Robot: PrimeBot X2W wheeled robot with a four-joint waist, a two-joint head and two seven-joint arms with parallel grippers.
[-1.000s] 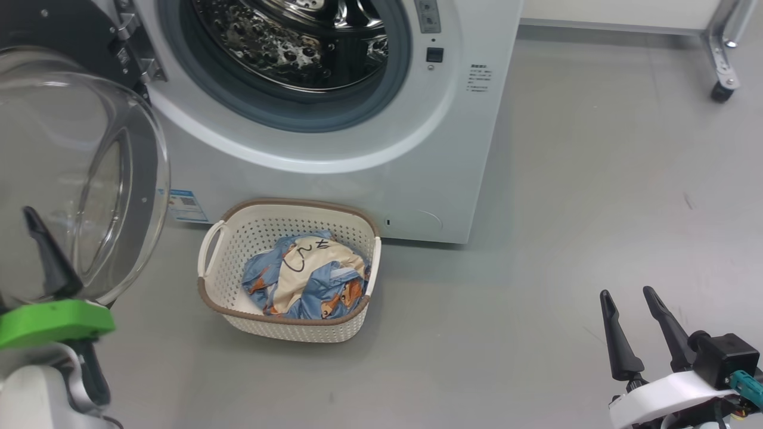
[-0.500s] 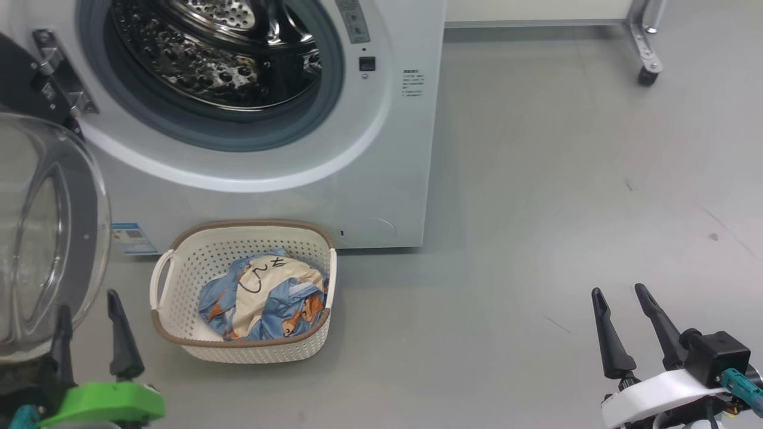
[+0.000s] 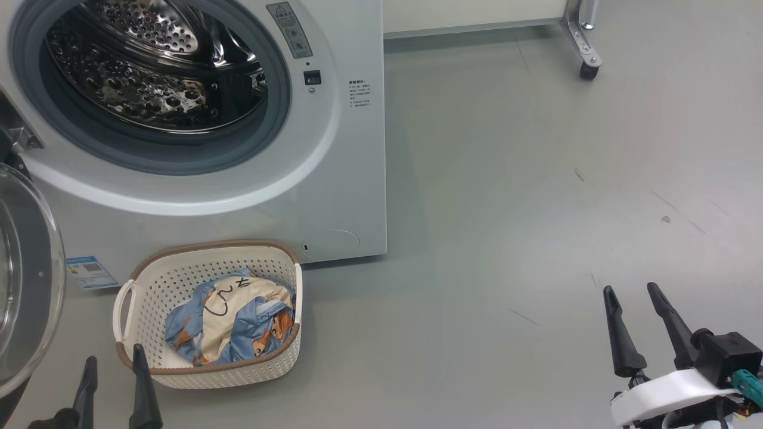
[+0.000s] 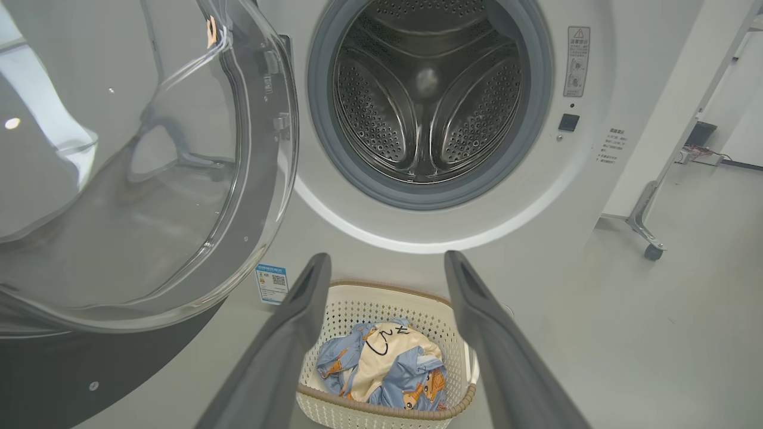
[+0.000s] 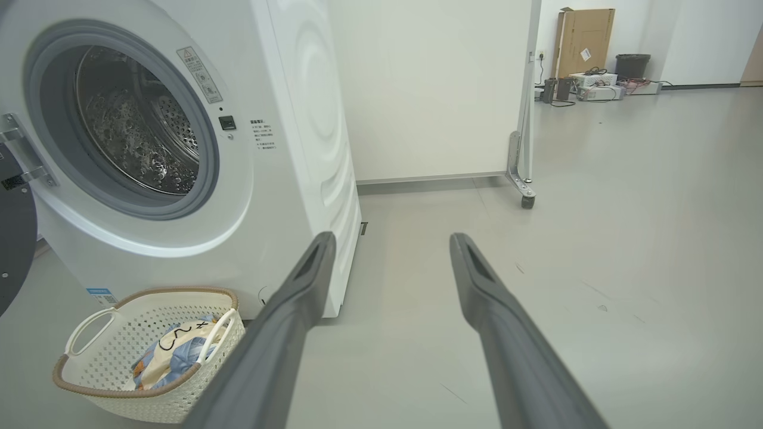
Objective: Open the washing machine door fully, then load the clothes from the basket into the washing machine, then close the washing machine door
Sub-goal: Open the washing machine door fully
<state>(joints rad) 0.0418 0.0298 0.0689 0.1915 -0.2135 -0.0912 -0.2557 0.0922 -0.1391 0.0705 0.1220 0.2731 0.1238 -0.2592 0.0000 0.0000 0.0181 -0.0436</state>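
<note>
Since the washing machine door [image 3: 24, 286] stands wide at nine o'clock of the washing machine [image 3: 334, 179], the left gripper [image 3: 114, 354] hovers spread and empty at seven o'clock of the basket [image 3: 208, 247], apparently lined up for the clothes [image 3: 232, 319] inside, while the right gripper [image 3: 630, 289], likewise spread and empty, waits at four o'clock.

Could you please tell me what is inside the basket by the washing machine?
The basket holds the clothes: one crumpled light blue bundle with orange-brown figures and a scribbled cream panel. Anything under the bundle, and most of the basket's bottom, is covered.
</note>
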